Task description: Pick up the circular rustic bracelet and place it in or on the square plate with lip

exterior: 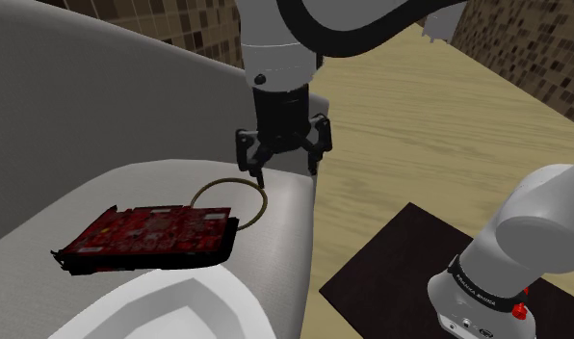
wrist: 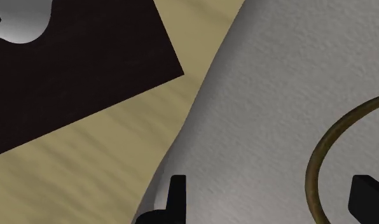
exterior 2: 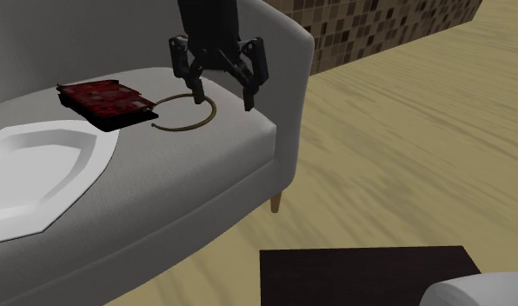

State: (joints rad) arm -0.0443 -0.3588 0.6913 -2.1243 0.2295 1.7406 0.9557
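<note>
The bracelet (exterior: 264,204) is a thin brown ring lying flat on the grey sofa seat (exterior: 290,241), near the seat's outer edge. My black gripper (exterior: 283,169) hovers just above it, open and holding nothing. In the wrist view part of the bracelet's rim (wrist: 316,156) runs between the spread fingers (wrist: 175,197) without touching them. In the second exterior view the gripper (exterior 2: 222,97) hangs over the ring (exterior 2: 188,129). The white lipped plate (exterior 2: 40,174) rests on the same seat beyond a red board, and its corner (exterior: 169,308) lies at the shoulder view's lower edge.
A dark red circuit-board-like slab (exterior: 150,236) lies between bracelet and plate, touching the ring's far side (exterior 2: 105,97). The sofa's backrest (exterior 2: 275,35) rises behind the gripper. Wooden floor (exterior 2: 405,130) and the dark stand top (exterior 2: 370,274) lie beyond the seat edge.
</note>
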